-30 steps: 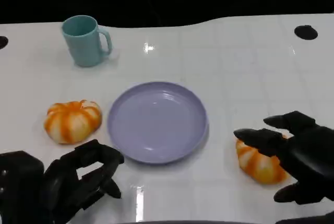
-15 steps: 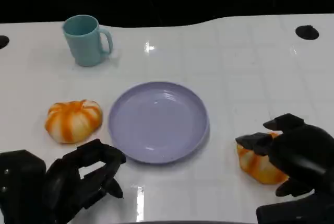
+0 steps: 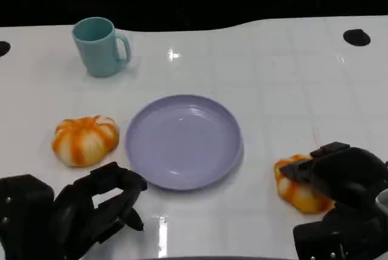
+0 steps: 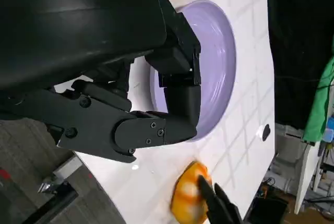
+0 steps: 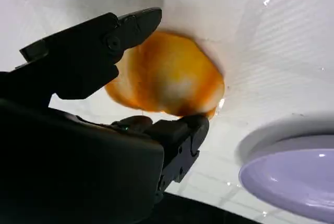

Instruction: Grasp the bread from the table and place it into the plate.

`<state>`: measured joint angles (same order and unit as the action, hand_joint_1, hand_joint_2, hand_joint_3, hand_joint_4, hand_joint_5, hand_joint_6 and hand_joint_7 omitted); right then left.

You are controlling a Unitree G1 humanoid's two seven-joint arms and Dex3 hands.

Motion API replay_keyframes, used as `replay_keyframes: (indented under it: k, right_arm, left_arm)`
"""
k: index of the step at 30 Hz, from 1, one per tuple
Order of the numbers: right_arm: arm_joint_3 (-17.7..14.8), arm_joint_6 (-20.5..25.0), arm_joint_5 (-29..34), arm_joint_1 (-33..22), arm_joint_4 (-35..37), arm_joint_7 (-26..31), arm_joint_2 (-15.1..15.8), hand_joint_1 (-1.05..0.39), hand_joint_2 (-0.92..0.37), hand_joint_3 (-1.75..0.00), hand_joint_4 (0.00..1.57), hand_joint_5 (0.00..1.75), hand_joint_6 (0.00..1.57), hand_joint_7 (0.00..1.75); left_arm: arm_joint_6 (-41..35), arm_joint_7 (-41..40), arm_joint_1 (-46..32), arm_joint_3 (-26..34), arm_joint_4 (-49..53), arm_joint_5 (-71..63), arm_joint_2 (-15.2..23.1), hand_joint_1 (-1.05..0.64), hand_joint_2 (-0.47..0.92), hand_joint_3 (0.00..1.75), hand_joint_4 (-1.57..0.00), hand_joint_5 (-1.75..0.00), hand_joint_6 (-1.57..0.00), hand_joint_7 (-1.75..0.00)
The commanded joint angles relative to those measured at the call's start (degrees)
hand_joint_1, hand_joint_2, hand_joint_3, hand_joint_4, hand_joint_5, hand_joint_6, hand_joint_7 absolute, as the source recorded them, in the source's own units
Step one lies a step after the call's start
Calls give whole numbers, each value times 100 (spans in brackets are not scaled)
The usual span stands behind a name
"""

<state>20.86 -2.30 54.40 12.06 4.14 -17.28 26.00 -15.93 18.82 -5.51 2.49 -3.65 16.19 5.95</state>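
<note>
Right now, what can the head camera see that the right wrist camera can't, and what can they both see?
The head view alone has the teal mug, a second orange bread left of the plate, and the left hand. The right wrist view alone gives a close look at the right hand's fingers on either side of the bread, which lies on the table. Both share that bread, the right hand and the purple plate.

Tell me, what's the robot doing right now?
Right robot hand reaching around the right bread, still on the table. Left robot hand idle, fingers curled, holding nothing. Plate bare; path to it clear.
</note>
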Motion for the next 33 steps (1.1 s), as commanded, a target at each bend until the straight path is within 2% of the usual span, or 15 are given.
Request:
replay_keyframes:
  k: [1, 5, 9, 10, 11, 12, 14, 15, 16, 19, 21, 27, 29, 31, 33]
  right_arm:
    - [104, -32, -109, 251, 418, 150, 11, -29, -74, -1, 34, 20, 50, 2]
    - [216, -46, -150, 470, 806, 351, -50, -29, -78, -1, 45, 17, 58, 3]
    - [144, -202, -432, 615, 1256, 874, -228, -23, -85, -2, 79, 27, 79, 7]
    - [96, -285, -546, 647, 1398, 1093, -286, -16, -89, -1, 88, 61, 97, 9]
    - [82, -361, -606, 693, 1536, 1298, -317, -13, -90, -1, 89, 87, 108, 9]
    - [98, -421, -625, 752, 1656, 1445, -321, -11, -91, -8, 90, 123, 121, 12]
    - [157, -530, -617, 883, 1856, 1642, -297, -11, -92, -17, 91, 153, 130, 17]
    - [173, -576, -626, 930, 1931, 1707, -289, -12, -90, -22, 88, 163, 128, 31]
    - [185, -612, -636, 962, 1986, 1754, -284, -13, -87, -29, 86, 170, 113, 65]
    - [195, -708, -693, 1050, 2142, 1948, -302, -15, -77, -51, 85, 174, 93, 109]
    - [201, -782, -710, 1080, 2229, 2114, -315, -14, -68, -70, 87, 174, 87, 127]
    - [168, -1122, -798, 1098, 2429, 2685, -333, -10, -55, -88, 90, 175, 81, 151]
    - [166, -1191, -821, 1108, 2464, 2808, -330, -10, -53, -89, 90, 175, 80, 152]
    - [156, -1231, -849, 1120, 2483, 2892, -335, -10, -52, -91, 88, 175, 82, 143]
    - [109, -1297, -934, 1134, 2488, 2978, -369, -9, -50, -96, 88, 175, 79, 153]
  left_arm:
    - [15, 3, -42, 21, -74, -9, 68, -48, 92, 40, -62, -172, -65, -127]
    - [-7, -11, -63, 18, -114, -5, 67, -48, 92, 39, -62, -171, -65, -127]
    - [-23, -43, -91, 4, -169, -27, 57, -49, 92, 39, -62, -171, -66, -126]
    - [-22, -42, -96, 0, -176, -30, 59, -49, 92, 39, -62, -170, -66, -126]
    - [-21, -35, -99, -2, -180, -30, 61, -49, 92, 39, -62, -170, -66, -126]
    - [-22, -29, -100, -3, -183, -27, 64, -49, 92, 39, -62, -170, -66, -126]
    - [-52, -40, -102, 1, -205, -14, 58, -50, 92, 39, -62, -170, -66, -126]
    - [-65, -48, -103, 2, -216, -10, 54, -50, 92, 39, -62, -170, -66, -127]
    - [-74, -53, -105, 3, -223, -7, 51, -50, 92, 39, -62, -170, -66, -127]
    - [-74, -60, -111, 2, -239, -8, 45, -50, 92, 39, -62, -170, -66, -127]
    - [-77, -71, -119, 5, -256, -7, 39, -50, 92, 39, -63, -170, -66, -127]
    - [-100, -62, -133, 8, -278, 7, 36, -49, 92, 40, -63, -170, -65, -126]
    - [-111, -59, -135, 9, -283, 11, 35, -48, 92, 40, -63, -170, -65, -126]
    - [-127, -66, -135, 6, -299, 5, 33, -48, 92, 40, -63, -170, -65, -126]
    - [-165, -100, -131, 8, -315, -4, 21, -48, 92, 40, -63, -170, -65, -127]
